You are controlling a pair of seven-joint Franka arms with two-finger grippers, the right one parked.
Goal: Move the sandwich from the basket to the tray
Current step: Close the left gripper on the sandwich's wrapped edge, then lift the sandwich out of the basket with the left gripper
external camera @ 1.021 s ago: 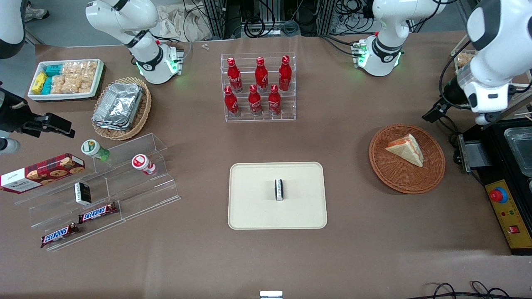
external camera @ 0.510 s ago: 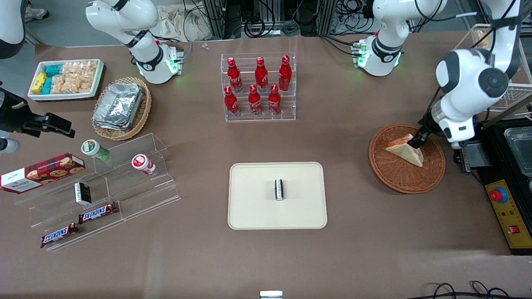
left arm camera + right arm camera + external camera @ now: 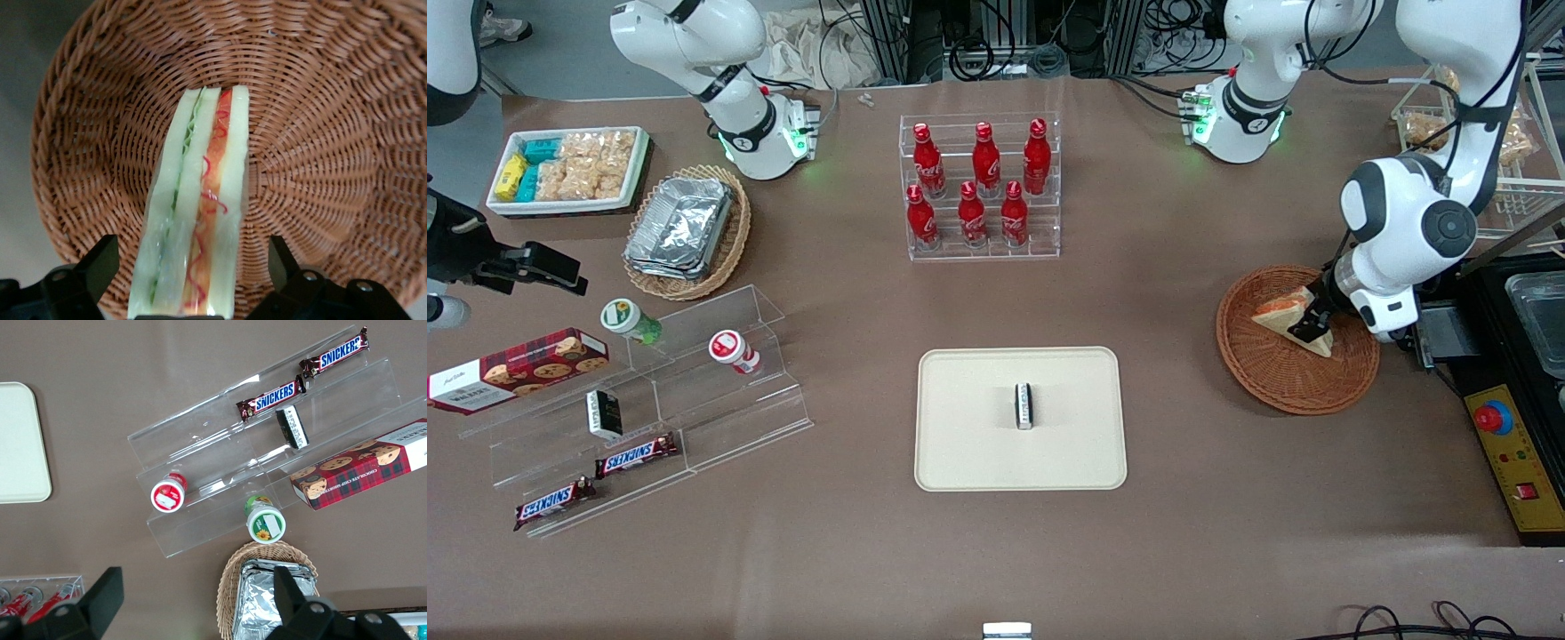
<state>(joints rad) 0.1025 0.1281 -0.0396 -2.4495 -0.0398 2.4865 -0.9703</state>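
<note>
None of the carrying is done yet: the sandwich (image 3: 1291,322) lies in the basket (image 3: 1263,373) toward the working arm's end of the table, and the tray (image 3: 969,444) near the middle of the table holds only a small dark packet (image 3: 1024,405). The gripper (image 3: 1309,328) is right down over the sandwich, inside the basket's rim, so the step in hand looks like the grasp itself. Left to do, by this reckoning: close, lift clear of the wicker, cross to the tray, set down and let go. The front view gives the whole layout, basket well apart from tray, but the arm's white wrist covers most of the grip, and from there it is hard to say whether anything touches the bread. The left wrist view settles more: the sandwich (image 3: 198,213) stands on edge, bread slices and green and orange-red filling facing the camera, and the fingers (image 3: 100,263) are spread wide, one on each side of it with wicker showing in both gaps, so they straddle it without pinching. That view shows nothing of the tray, and its frame cuts off the bases of the fingers.
</note>
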